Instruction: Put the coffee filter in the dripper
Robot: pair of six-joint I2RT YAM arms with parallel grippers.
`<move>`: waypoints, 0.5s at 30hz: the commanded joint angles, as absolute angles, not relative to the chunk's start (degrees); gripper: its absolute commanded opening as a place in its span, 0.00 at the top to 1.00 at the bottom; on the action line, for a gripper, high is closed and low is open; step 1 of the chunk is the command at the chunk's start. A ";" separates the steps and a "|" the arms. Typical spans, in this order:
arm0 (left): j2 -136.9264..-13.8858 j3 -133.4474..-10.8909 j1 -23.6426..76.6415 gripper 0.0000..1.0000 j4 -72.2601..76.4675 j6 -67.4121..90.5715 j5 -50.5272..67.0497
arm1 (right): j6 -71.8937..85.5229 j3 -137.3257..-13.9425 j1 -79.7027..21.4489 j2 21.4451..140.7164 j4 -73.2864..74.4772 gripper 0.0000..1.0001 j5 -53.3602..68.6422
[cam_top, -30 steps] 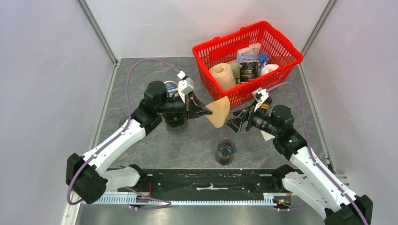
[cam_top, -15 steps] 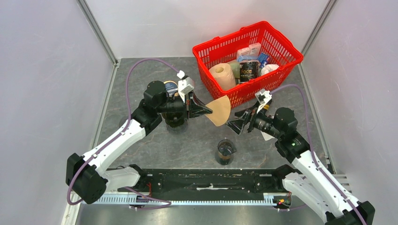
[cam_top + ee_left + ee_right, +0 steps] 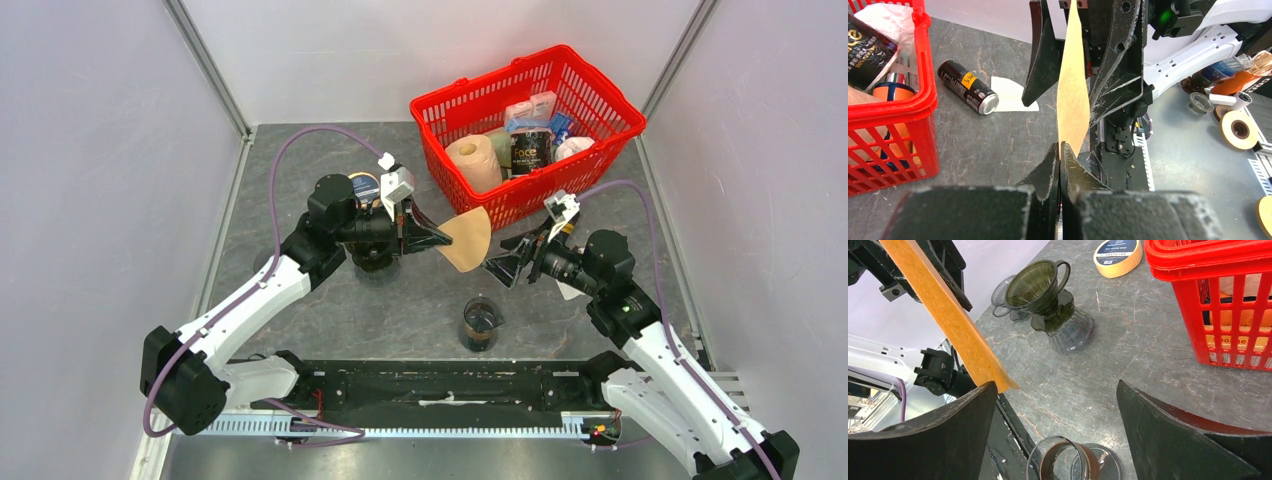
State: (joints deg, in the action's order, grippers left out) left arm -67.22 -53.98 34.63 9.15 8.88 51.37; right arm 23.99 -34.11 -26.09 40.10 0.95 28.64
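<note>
Left gripper (image 3: 443, 238) is clamped together on one edge of the tan coffee filter (image 3: 468, 238), holding it flat and clear of the counter (image 3: 420, 300) near its middle. The dripper (image 3: 1040, 285) stands empty on a glass server (image 3: 1070, 332) in the counter's left half. Right gripper (image 3: 503, 258), its jaws wide apart and holding nothing, sits just beside the filter's free edge, contact not determinable; a red basket (image 3: 487, 73) occupies the far right corner.

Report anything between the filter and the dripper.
No object stands between them. The filter, pinched in the left claw, hangs beside the dripper, whose mouth is empty. From above, only the left arm's own wrist covers the dripper.
</note>
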 commanded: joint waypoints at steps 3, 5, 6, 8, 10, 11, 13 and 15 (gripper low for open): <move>-66.04 -53.62 34.89 0.98 11.72 9.34 53.81 | 25.37 -35.53 -26.10 39.83 -3.54 0.03 29.98; -66.03 -53.53 34.89 0.98 12.53 10.05 54.46 | 25.84 -35.38 -26.12 40.16 -4.86 0.03 30.51; -66.03 -53.53 34.91 0.98 12.71 10.31 54.68 | 25.99 -35.46 -26.15 40.43 -5.32 0.03 30.71; -66.08 -53.53 34.90 0.98 12.85 10.54 54.97 | 26.41 -35.46 -26.09 40.77 -6.50 0.03 31.00; -66.01 -53.39 34.90 0.98 13.21 10.91 55.57 | 26.66 -35.42 -26.08 41.27 -7.65 0.03 31.45; -66.03 -53.23 34.89 0.98 13.84 11.34 56.03 | 26.95 -35.45 -26.10 41.52 -8.32 0.03 31.63; -66.18 -53.09 34.90 0.98 14.95 12.39 56.76 | 27.19 -35.26 -26.06 42.08 -10.05 0.04 32.41; -66.38 -53.00 34.92 0.98 15.84 13.23 57.43 | 27.31 -35.41 -26.10 42.86 -12.02 0.05 33.45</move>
